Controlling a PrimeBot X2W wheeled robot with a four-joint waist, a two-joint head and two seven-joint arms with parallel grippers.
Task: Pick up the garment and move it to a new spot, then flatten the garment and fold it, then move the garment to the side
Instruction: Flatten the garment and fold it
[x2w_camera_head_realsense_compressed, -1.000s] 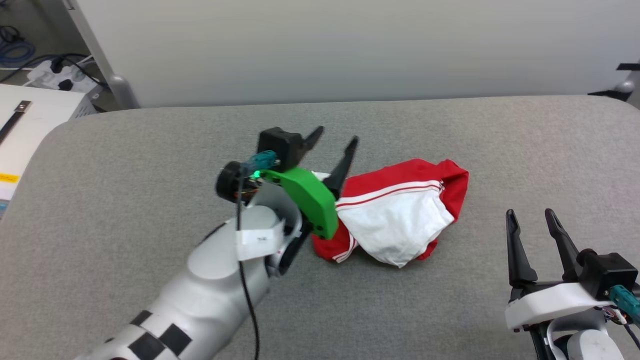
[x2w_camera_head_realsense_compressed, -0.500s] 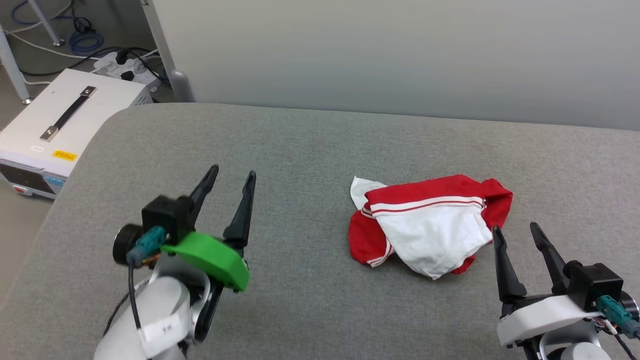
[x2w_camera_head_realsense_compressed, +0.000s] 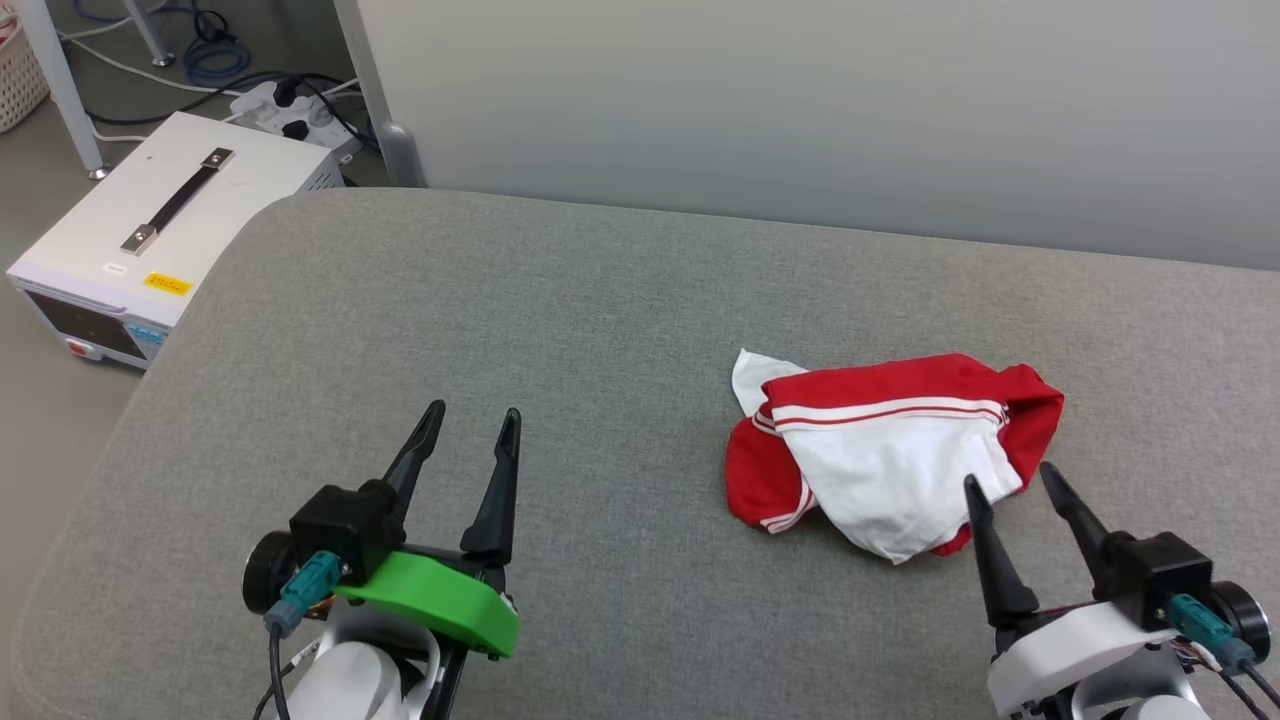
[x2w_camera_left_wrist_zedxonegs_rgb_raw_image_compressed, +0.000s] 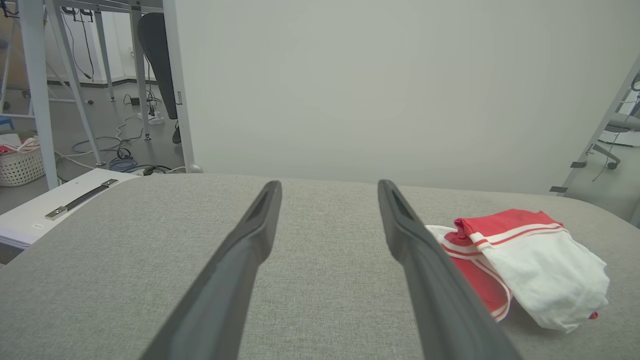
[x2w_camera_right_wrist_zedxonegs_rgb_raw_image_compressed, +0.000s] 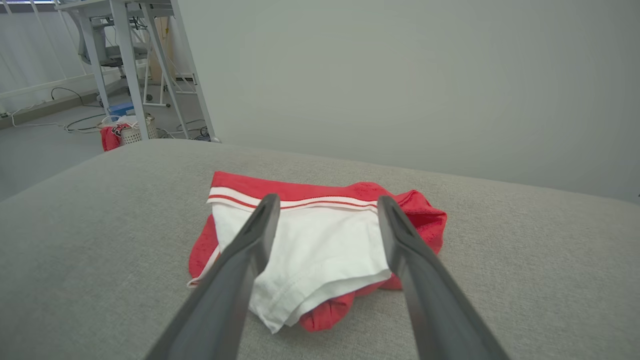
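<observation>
Red-and-white jersey garment (x2w_camera_head_realsense_compressed: 880, 470), crumpled centre right, looks light and floppy; pinch its striped edge (x2w_camera_head_realsense_compressed: 890, 412). Left gripper (x2w_camera_head_realsense_compressed: 473, 410) and right gripper (x2w_camera_head_realsense_compressed: 1007, 474) gape, empty.

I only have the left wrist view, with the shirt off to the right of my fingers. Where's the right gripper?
Observer: The right gripper is at the shirt's near right edge, aimed at its white part.
Operator: Is it gripping any cloth?
Observer: No, its jaws stand open and it holds nothing.
</observation>
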